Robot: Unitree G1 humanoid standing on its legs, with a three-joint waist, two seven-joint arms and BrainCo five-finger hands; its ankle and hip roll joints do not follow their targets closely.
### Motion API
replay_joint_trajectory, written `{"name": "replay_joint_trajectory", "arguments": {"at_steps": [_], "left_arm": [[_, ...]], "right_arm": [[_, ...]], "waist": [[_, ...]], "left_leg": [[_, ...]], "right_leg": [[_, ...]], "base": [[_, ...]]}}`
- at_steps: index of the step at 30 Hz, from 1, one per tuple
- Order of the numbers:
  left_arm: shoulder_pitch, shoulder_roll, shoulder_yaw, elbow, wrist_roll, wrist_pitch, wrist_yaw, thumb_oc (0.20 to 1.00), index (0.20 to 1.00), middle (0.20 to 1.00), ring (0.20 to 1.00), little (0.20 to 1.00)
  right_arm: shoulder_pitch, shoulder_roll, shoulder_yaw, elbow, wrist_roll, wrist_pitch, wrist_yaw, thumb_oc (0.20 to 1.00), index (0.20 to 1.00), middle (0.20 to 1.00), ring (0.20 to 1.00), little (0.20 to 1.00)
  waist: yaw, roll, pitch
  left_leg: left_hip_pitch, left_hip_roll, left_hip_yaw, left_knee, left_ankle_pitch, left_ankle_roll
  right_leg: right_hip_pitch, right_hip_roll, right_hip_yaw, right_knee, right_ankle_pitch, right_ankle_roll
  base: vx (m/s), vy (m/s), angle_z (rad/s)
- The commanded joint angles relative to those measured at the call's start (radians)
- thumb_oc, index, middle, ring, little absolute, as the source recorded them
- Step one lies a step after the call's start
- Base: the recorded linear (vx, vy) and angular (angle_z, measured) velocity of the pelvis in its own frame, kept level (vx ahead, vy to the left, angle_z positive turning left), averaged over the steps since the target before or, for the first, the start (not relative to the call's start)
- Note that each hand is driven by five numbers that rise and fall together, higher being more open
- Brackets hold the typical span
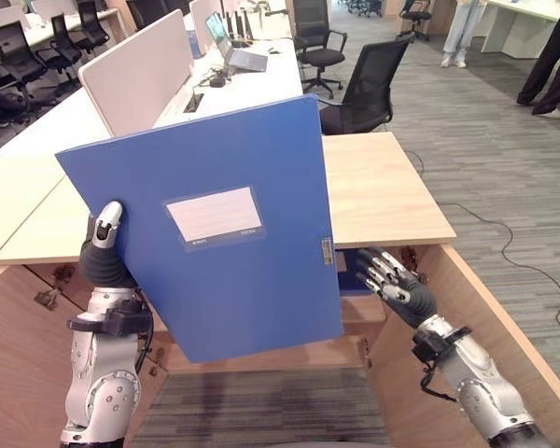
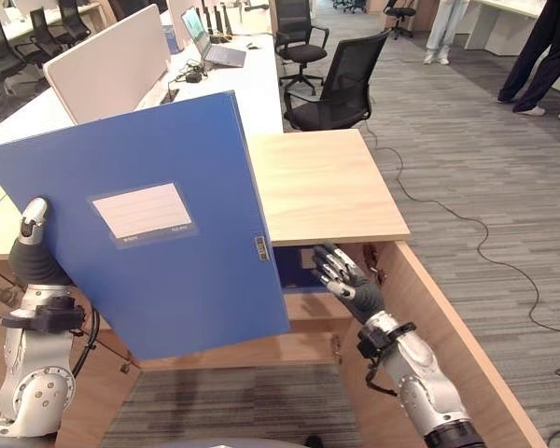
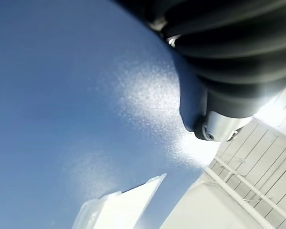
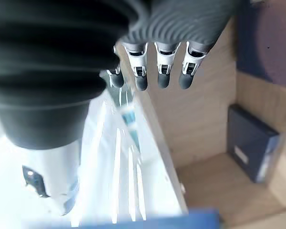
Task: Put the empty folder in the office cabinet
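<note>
The left robot hand (image 1: 105,245) holds up a big blue folder (image 1: 215,233) in front of the wooden table (image 1: 383,191). The folder stands almost upright and leans a little, with its white label (image 1: 215,217) facing the robot. It hangs in the air over the near edge of the table and touches nothing else. The thumb of the left robot hand presses on the front of the folder near its left edge, and the other fingers are hidden behind it, so the hand looks like it is pinching the folder. The right robot hand (image 1: 397,280) is down low under the right part of the table, with its fingers spread out and holding nothing. It reaches toward the open cabinet (image 2: 429,308) under the table, where another dark folder (image 4: 252,148) already stands against the back wall. The blue folder looks stiff and flat, like hard card, so it should not bend or flop. It is empty, so it is probably light. Its cover looks smooth and may slip, and one hand at one edge lets it swing. A good place to hold it is the long edge or the spine, maybe with the other hand helping at the bottom right corner.
</note>
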Motion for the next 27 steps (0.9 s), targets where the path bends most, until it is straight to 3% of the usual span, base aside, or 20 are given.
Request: {"name": "replay_joint_trajectory", "arguments": {"at_steps": [1, 7, 10, 16, 17, 21, 27], "left_arm": [[-0.024, 0.075, 0.003, 0.035, 0.013, -0.033, -0.016, 0.200, 0.200, 0.200, 0.200, 0.200], [-0.016, 0.102, 0.024, 0.031, 0.033, -0.008, -0.035, 0.200, 0.200, 0.200, 0.200, 0.200], [-0.017, 0.102, 0.025, 0.029, 0.037, -0.009, -0.037, 0.200, 0.200, 0.200, 0.200, 0.200], [-0.012, 0.120, 0.027, 0.029, 0.018, -0.020, -0.050, 0.200, 0.200, 0.200, 0.200, 0.200], [-0.003, 0.118, 0.036, 0.030, 0.014, -0.024, -0.048, 0.200, 0.200, 0.200, 0.200, 0.200], [0.009, 0.108, 0.046, 0.040, 0.010, -0.028, -0.045, 0.200, 0.200, 0.200, 0.200, 0.200], [0.012, 0.099, 0.056, 0.045, 0.020, -0.030, -0.033, 0.200, 0.200, 0.200, 0.200, 0.200]], "right_arm": [[-0.042, 0.029, 0.053, 0.010, -0.044, 0.002, 0.044, 1.000, 1.000, 1.000, 1.000, 1.000], [0.016, -0.047, 0.172, 0.215, -0.365, 0.045, 0.095, 1.000, 1.000, 1.000, 1.000, 1.000], [0.018, -0.055, 0.185, 0.224, -0.374, 0.045, 0.105, 1.000, 1.000, 1.000, 1.000, 1.000], [0.059, -0.125, 0.124, 0.109, -0.251, 0.053, 0.139, 1.000, 1.000, 1.000, 1.000, 1.000], [0.075, -0.115, 0.072, 0.074, -0.164, 0.052, 0.133, 1.000, 1.000, 1.000, 1.000, 1.000], [0.091, -0.093, -0.030, -0.007, -0.058, 0.041, 0.125, 1.000, 1.000, 1.000, 1.000, 1.000], [0.068, -0.054, -0.144, -0.142, 0.020, 0.001, 0.085, 1.000, 1.000, 1.000, 1.000, 1.000]], "waist": [[0.003, -0.081, -0.051], [-0.001, -0.083, -0.040], [-0.001, -0.083, -0.039], [-0.008, -0.083, -0.032], [-0.010, -0.082, -0.033], [-0.013, -0.082, -0.036], [-0.020, -0.080, -0.050]], "left_leg": [[-0.013, -0.040, -0.068, 0.001, -0.072, 0.000], [-0.019, -0.039, -0.063, 0.001, -0.073, -0.002], [-0.020, -0.039, -0.062, 0.001, -0.073, -0.002], [-0.021, -0.038, -0.062, 0.001, -0.068, -0.004], [-0.022, -0.038, -0.062, 0.001, -0.067, -0.003], [-0.020, -0.038, -0.059, 0.001, -0.067, -0.002], [-0.017, -0.039, -0.054, 0.001, -0.071, 0.000]], "right_leg": [[0.026, -0.015, 0.006, 0.010, -0.066, 0.043], [0.021, -0.014, 0.008, 0.009, -0.064, 0.045], [0.020, -0.013, 0.009, 0.009, -0.064, 0.045], [0.016, -0.013, 0.009, 0.011, -0.063, 0.047], [0.015, -0.013, 0.012, 0.011, -0.062, 0.047], [0.015, -0.012, 0.013, 0.012, -0.061, 0.048], [0.015, -0.011, 0.017, 0.013, -0.060, 0.048]], "base": [[0.00, 0.000, 0.00], [0.00, 0.000, 0.00], [0.00, -0.003, -0.03], [-0.01, -0.003, -0.02], [0.00, 0.000, 0.00], [0.00, 0.000, 0.00], [0.00, 0.000, 0.00]]}}
